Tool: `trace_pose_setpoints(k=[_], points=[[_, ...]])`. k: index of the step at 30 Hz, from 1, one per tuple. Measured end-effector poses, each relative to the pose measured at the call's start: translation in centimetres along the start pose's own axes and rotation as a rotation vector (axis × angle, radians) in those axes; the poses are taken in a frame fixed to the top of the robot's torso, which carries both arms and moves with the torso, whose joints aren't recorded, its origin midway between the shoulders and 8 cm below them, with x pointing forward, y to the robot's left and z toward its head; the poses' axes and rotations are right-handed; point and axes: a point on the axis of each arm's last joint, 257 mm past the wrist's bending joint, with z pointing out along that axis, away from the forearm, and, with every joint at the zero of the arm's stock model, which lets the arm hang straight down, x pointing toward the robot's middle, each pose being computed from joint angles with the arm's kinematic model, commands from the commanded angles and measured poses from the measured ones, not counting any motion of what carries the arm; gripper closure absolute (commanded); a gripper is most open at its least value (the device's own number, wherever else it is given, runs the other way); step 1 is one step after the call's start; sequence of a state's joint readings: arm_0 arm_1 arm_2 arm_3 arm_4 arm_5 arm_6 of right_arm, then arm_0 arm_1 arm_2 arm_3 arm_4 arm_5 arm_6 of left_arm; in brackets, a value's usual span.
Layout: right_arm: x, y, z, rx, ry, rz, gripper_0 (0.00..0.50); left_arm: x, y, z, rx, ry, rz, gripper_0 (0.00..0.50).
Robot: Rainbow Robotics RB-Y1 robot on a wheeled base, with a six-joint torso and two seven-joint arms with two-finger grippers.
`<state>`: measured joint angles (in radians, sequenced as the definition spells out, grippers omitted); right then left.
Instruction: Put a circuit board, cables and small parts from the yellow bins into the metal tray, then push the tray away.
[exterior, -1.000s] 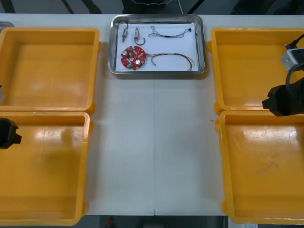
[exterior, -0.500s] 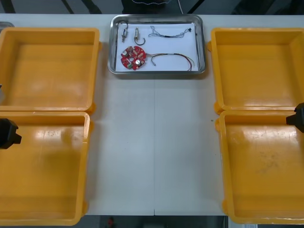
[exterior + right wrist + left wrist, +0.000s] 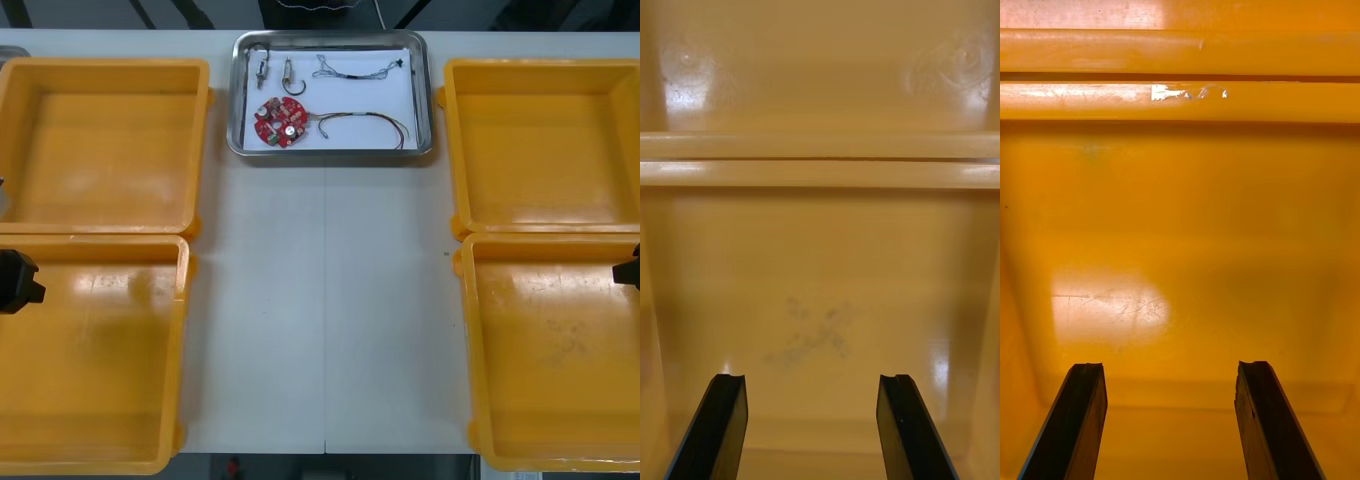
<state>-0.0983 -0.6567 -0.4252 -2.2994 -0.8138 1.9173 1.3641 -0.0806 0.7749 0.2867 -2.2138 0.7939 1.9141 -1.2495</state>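
Parked wide: left tool (image 3: 1169,367) spread, empty; right tool (image 3: 812,377) likewise.

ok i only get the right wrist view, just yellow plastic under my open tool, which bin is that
observer: your right tool is over the near right yellow plastic bin, midway between its side walls
operator: is the tray loaded
observer: yes, the shiny rectangular metal tray at the far edge of the light table holds a round red circuit board, cables and small metal parts
operator: and the left tool
observer: the left tool is open over the near left yellow bin, with nothing between its fingers
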Motion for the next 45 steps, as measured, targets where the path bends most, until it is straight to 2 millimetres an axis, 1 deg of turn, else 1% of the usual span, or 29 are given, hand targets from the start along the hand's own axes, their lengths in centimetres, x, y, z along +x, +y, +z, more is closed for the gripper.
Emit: trace_pose_setpoints(k=[23,45], points=[[1.7,-0.5,0.5,0.008,0.038,0.012,0.000,0.0,0.0,0.0,0.000,0.000,0.000,0.000],[1.7,-0.6,0.5,0.009,0.039,0.012,0.000,0.0,0.0,0.0,0.000,0.000,0.000,0.000]])
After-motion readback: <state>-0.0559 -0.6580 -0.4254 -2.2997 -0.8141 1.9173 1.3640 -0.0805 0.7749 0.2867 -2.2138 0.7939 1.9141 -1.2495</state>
